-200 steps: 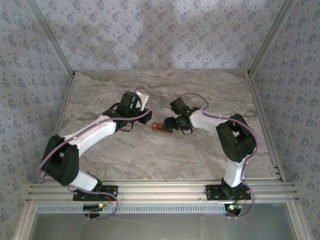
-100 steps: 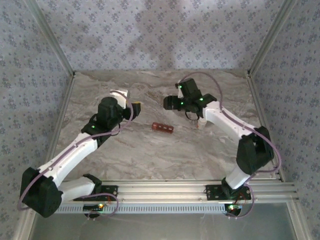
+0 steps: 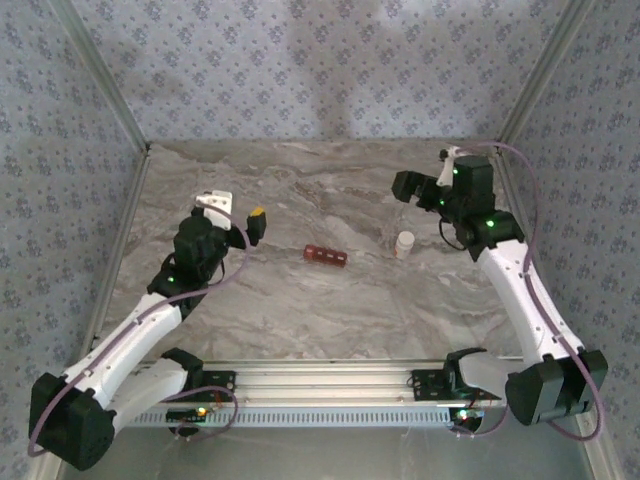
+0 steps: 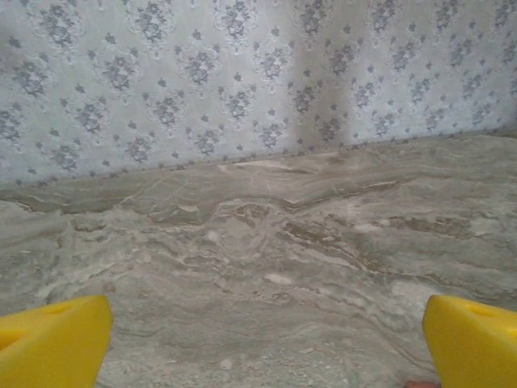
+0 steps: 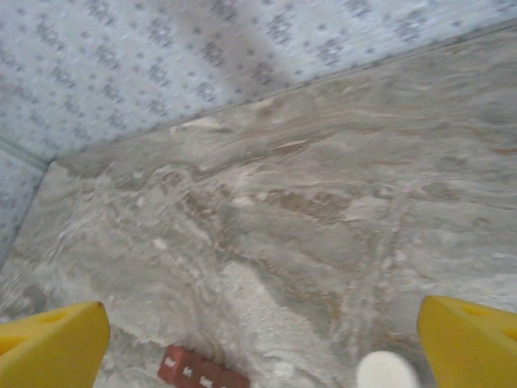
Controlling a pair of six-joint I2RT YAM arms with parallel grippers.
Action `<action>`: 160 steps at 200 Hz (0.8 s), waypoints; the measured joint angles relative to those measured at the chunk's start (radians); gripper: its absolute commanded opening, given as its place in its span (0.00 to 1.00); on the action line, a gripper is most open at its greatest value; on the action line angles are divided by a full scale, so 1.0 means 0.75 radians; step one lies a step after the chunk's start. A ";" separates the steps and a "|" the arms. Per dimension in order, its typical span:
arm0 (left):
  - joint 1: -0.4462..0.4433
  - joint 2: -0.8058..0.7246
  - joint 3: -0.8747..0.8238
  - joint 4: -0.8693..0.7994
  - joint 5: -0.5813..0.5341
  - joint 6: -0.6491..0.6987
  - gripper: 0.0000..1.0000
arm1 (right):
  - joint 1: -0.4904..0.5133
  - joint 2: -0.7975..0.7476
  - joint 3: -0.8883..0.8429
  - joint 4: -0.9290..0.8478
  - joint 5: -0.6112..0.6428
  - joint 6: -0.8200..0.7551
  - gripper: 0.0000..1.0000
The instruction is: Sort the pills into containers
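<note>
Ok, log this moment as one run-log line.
left gripper: open, empty | right gripper: open, empty | containers: on table, untouched | white bottle: upright, right of containers

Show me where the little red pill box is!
In the top view, the red pill box lies in the middle of the table, a little left of the white bottle.

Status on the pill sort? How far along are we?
Done: cannot tell; the containers are too small to see inside. In hand: nothing; the left gripper and right gripper are open, empty, away from them. Left: unconfirmed; the white bottle stands upright, apart from the containers.
</note>
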 measured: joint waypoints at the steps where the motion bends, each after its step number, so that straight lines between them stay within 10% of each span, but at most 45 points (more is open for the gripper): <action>1: 0.000 0.000 -0.004 0.005 -0.003 0.002 0.98 | -0.007 -0.003 -0.003 0.000 0.001 0.001 1.00; 160: 0.327 0.007 -0.330 0.332 -0.191 0.171 0.98 | -0.204 0.012 -0.659 0.646 0.533 -0.189 1.00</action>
